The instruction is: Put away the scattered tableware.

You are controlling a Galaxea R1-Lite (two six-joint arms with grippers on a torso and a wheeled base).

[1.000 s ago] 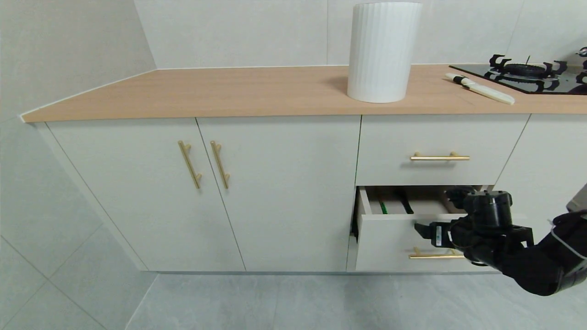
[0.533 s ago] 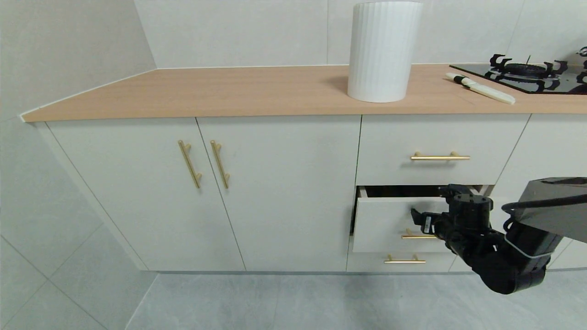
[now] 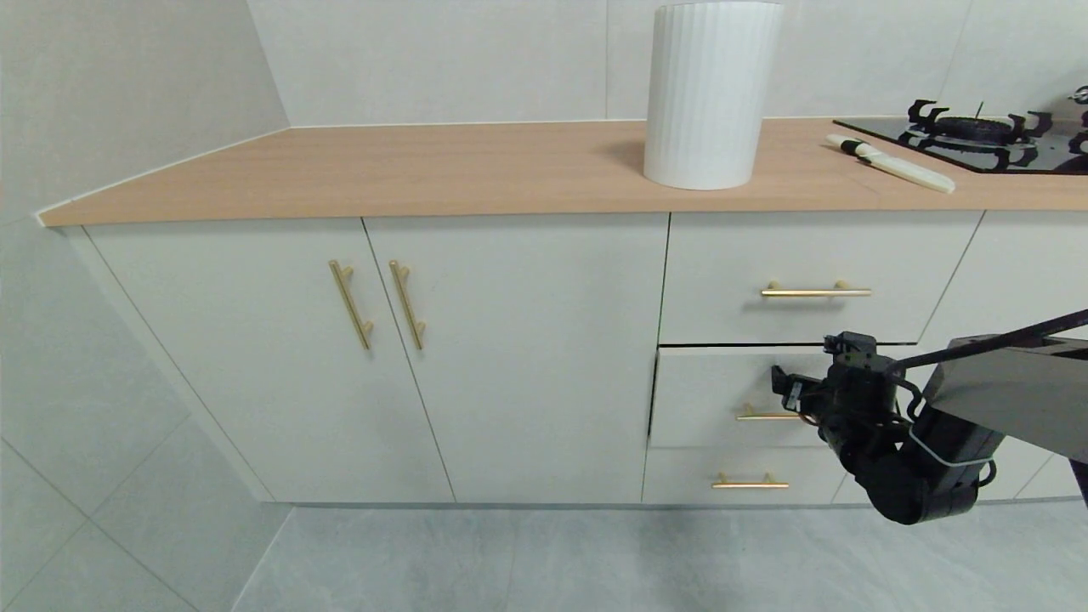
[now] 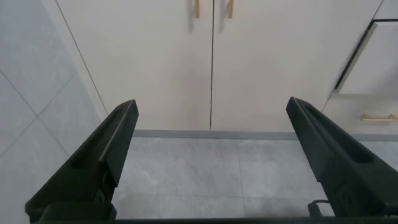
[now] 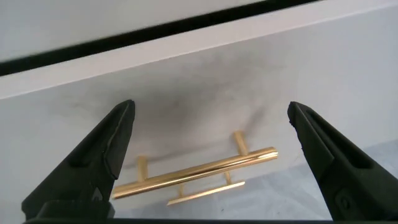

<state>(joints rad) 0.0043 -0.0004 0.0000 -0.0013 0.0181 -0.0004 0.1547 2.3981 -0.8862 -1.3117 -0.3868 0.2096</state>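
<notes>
— Head view: where is the right gripper (image 3: 803, 378)?
— Close in front of the middle drawer (image 3: 714, 387), just beside its gold handle (image 3: 769, 416). Its jaws are spread wide and hold nothing. Contact I can't judge.
— Drawer shut?
— Nearly; a thin dark gap runs along its top.
— Left gripper (image 4: 211, 109)?
— Jaws apart too, empty, facing the cabinet doors (image 4: 211, 56) and the floor (image 4: 199, 168).
— Tableware?
— A white knife (image 3: 888, 163) lies on the countertop (image 3: 425, 170), between the ribbed white canister (image 3: 710, 93) and the hob (image 3: 977, 140).

The worktop (image 3: 425, 170) looks like matt wood. The drawer handle (image 5: 196, 171) is shiny golden metal; the two-o'clock hob (image 3: 1020, 159) is glossy black.
</notes>
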